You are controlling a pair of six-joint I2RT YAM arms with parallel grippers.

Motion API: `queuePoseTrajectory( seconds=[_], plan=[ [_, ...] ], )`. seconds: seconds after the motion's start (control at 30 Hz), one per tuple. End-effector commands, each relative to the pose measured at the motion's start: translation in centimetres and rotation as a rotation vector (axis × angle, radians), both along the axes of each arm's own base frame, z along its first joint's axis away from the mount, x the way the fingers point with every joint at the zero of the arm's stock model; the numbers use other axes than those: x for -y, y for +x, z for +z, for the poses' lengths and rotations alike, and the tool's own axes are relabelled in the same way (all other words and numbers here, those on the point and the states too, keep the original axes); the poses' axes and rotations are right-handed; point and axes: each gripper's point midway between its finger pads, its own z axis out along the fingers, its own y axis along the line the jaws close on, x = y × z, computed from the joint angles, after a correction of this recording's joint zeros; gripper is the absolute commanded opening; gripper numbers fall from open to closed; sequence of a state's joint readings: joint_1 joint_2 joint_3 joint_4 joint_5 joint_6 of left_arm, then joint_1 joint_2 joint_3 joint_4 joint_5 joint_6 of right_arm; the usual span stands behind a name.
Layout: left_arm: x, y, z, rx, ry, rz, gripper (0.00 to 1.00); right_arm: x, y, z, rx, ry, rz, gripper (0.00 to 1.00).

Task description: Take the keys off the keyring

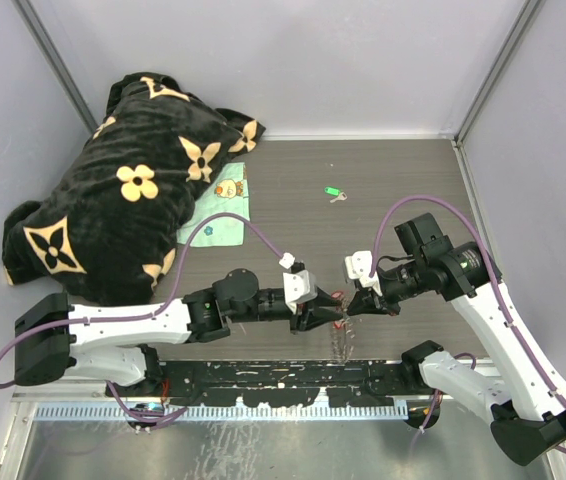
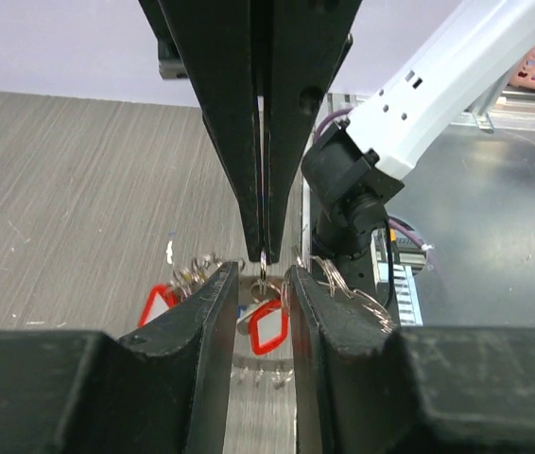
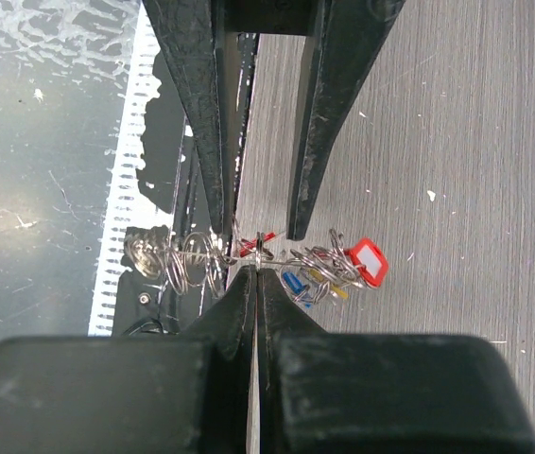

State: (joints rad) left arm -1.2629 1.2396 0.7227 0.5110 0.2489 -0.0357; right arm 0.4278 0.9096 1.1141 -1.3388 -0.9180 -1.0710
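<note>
The keyring (image 3: 178, 260) is a silvery wire loop strung with many small split rings, held in the air between the two grippers near the table's front edge (image 1: 341, 335). Keys hang from it: a red tag (image 3: 367, 260), a blue tag (image 3: 295, 284) and a yellow tag (image 3: 336, 291). My right gripper (image 3: 257, 272) is shut on the small split ring of a red-tagged key (image 2: 267, 326). My left gripper (image 2: 261, 284) is open, its fingers either side of that key, the loop lying across their tips. Another red tag (image 2: 157, 305) hangs behind them.
A loose key with a green tag (image 1: 333, 192) lies on the table further back. A black blanket with tan flowers (image 1: 133, 190) is heaped at the back left, with a pale green cloth (image 1: 221, 215) beside it. A black rail (image 1: 293, 378) runs along the front edge.
</note>
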Motion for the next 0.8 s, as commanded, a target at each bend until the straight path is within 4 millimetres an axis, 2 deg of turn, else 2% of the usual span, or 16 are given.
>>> queuePoseTrajectory(
  seconds=[0.0,0.17,0.5,0.77],
  plan=[
    [0.94,0.77,3.57,0.032,-0.079,0.028,0.30,-0.71,0.02,1.26,0.030,0.064,0.026,0.01],
    [1.16,0.97,3.74,0.027,-0.070,0.035,0.24,-0.66,-0.02,1.25,0.033,0.063,0.025,0.01],
    [0.57,1.05,2.87,0.027,-0.029,0.048,0.24,-0.67,-0.06,1.40,0.037,0.067,0.026,0.01],
    [1.08,0.91,2.92,0.015,-0.016,0.035,0.24,-0.70,0.12,1.48,0.042,0.065,0.022,0.01]
  ],
)
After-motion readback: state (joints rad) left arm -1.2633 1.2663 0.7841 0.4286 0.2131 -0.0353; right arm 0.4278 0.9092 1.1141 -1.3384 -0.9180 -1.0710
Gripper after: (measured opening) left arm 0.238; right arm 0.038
